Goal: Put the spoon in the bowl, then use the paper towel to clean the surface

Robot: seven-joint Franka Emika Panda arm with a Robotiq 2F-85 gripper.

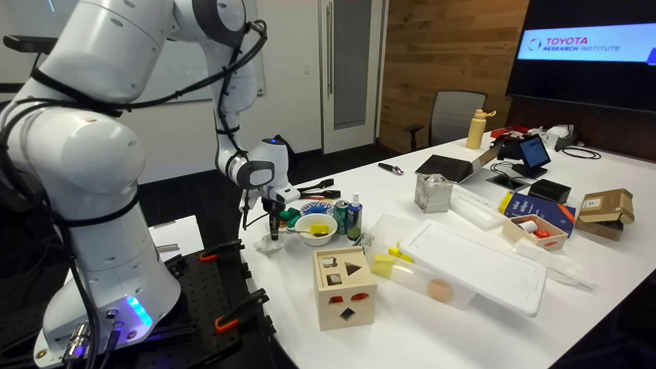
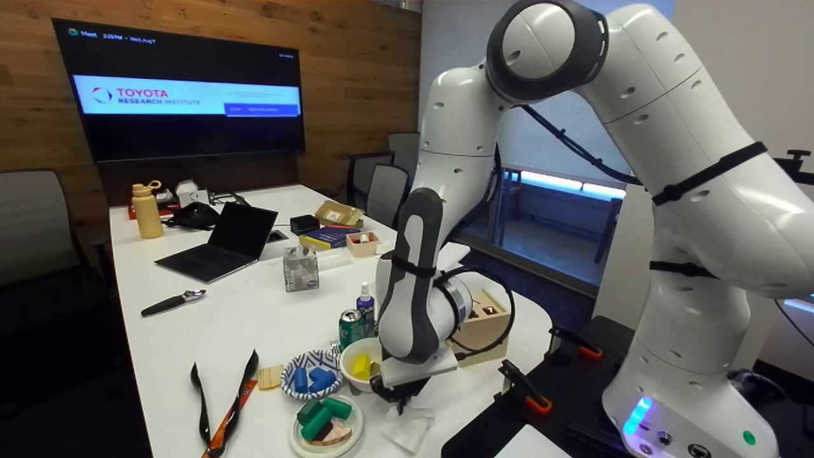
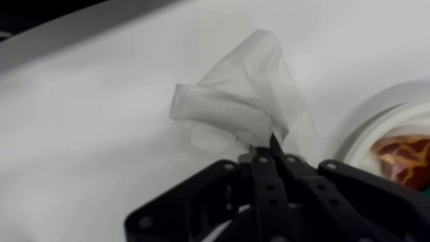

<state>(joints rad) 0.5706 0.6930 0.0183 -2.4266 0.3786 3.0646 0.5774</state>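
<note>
The white bowl (image 1: 303, 237) stands on the white tabletop (image 1: 410, 333) and holds a yellow block. The bowl also shows in an exterior view (image 2: 348, 369), partly behind the gripper. A thin spoon (image 1: 296, 231) lies in the bowl with its handle over the rim toward the gripper. The crumpled white paper towel (image 3: 245, 97) lies on the tabletop under the fingertips; it also shows in both exterior views (image 1: 268, 244) (image 2: 408, 430). My gripper (image 3: 265, 144) points down beside the bowl (image 1: 274, 238), its fingers nearly together and pinching the towel's near edge.
A plate (image 2: 299, 442) with green blocks and a patterned bowl (image 2: 287, 375) with blue blocks stand close by. A green can (image 1: 341, 217), a spray bottle (image 1: 354, 220), the wooden shape-sorter cube (image 1: 344, 300) and a clear bin (image 1: 420, 281) stand beyond the white bowl.
</note>
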